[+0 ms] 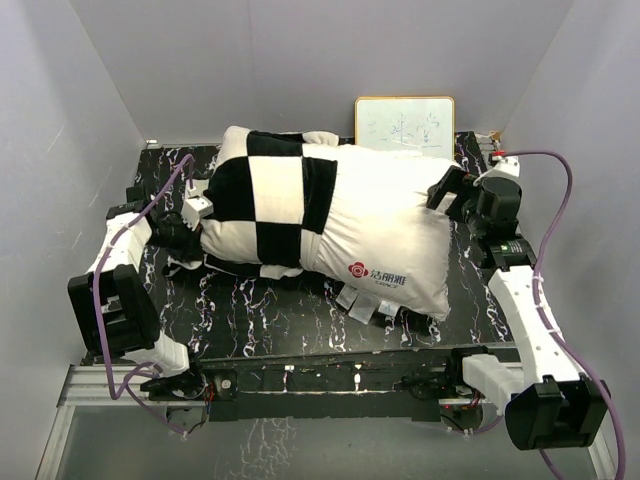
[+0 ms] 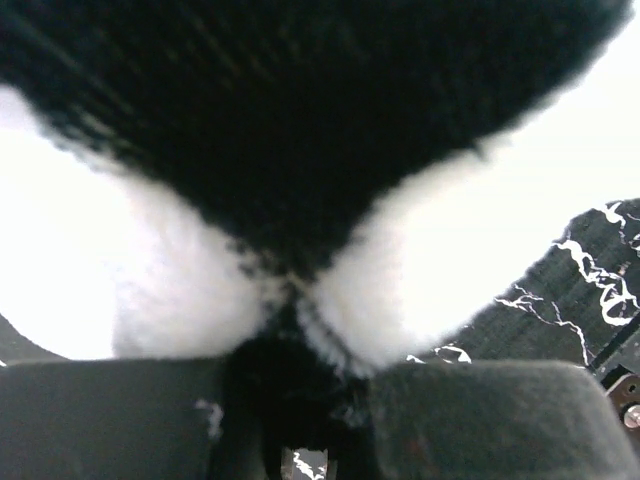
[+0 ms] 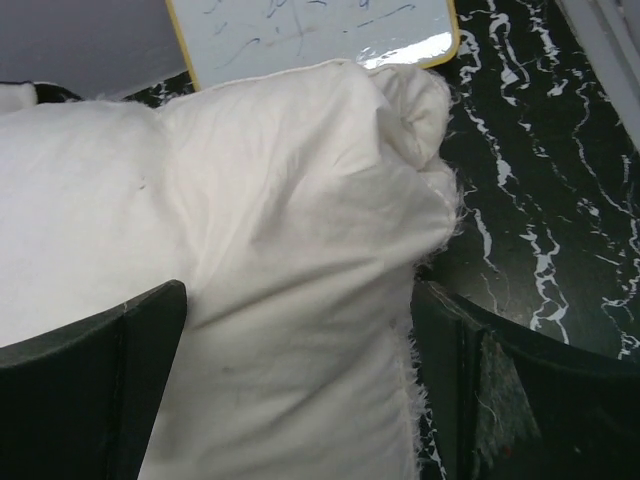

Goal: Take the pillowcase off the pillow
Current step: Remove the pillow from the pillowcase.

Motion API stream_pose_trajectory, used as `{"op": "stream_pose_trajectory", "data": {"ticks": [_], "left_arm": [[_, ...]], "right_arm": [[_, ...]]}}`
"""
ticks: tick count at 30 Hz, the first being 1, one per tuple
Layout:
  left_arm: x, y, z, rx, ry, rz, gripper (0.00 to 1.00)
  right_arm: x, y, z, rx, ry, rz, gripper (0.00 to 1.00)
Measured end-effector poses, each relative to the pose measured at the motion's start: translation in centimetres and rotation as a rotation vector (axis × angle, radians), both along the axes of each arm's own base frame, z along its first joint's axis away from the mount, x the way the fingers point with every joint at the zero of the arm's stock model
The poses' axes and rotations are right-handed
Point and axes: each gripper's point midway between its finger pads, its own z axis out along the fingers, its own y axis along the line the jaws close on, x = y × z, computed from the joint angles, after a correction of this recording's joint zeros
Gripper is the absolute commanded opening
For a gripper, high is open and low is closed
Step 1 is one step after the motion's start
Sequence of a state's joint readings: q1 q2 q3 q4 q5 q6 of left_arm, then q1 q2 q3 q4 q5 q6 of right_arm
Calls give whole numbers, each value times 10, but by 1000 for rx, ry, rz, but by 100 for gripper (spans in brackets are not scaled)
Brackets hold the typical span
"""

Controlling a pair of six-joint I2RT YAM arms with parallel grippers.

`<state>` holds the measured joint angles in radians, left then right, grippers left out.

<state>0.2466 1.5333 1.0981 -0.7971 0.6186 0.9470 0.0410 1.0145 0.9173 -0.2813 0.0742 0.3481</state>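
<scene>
The pillow (image 1: 385,225) lies across the middle of the table (image 1: 300,320), its length running from the left edge towards the right edge. The pillowcase (image 1: 265,200) covers only its left part. The right part is bare white, with a red logo (image 1: 377,271) and white tags (image 1: 365,300) on the side facing the near edge. The left gripper (image 1: 192,222) sits at the pillowcase's left end, near the table's left edge, clenched on a fold of the plush: in its wrist view the black and white fabric bunches down into the narrow gap between the fingers (image 2: 110,410). The right gripper (image 1: 452,192) is at the pillow's right end, released, its jaws wide apart with the pillow's frayed corner between them. A whiteboard (image 1: 404,124) stands at the far edge, behind the pillow
</scene>
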Motion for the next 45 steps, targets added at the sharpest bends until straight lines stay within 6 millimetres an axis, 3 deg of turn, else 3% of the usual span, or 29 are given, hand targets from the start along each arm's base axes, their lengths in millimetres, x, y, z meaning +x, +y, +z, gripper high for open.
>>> {"op": "stream_pose_trajectory", "data": {"ticks": [5, 10, 14, 25, 28, 32, 33, 34, 35, 38, 39, 45], "left_arm": [[-8, -4, 5, -17, 28, -4, 0], [-1, -3, 19, -19, 15, -2, 0], [1, -3, 23, -20, 6, -4, 0], [-2, -11, 24, 16, 10, -25, 0], [-1, -20, 24, 49, -6, -41, 0], [-1, -37, 29, 91, -27, -71, 0], [-2, -37, 30, 97, -28, -70, 0], [-2, -37, 31, 104, -27, -67, 0], [-2, -35, 32, 117, -24, -64, 0], [-4, -30, 38, 141, -19, -68, 0], [-4, -30, 39, 145, -20, -73, 0], [-8, -26, 49, 193, -64, -109, 0]], "right_arm": [[-16, 28, 0, 94, -22, 139, 98], [-38, 54, -32, 171, 27, 255, 98], [-50, 69, -41, 229, 12, 322, 98], [-51, 111, -34, 441, -94, 461, 99], [-49, 129, -34, 448, -92, 506, 98], [-44, 178, -49, 398, -14, 592, 99], [-41, 184, -52, 383, -1, 598, 97], [-37, 190, -56, 367, 17, 591, 87], [-31, 192, -59, 350, 29, 578, 73], [-11, 183, -69, 300, 44, 509, 17], [-4, 177, -72, 284, 49, 476, 10], [20, 136, -66, 256, 69, 332, 8]]}}
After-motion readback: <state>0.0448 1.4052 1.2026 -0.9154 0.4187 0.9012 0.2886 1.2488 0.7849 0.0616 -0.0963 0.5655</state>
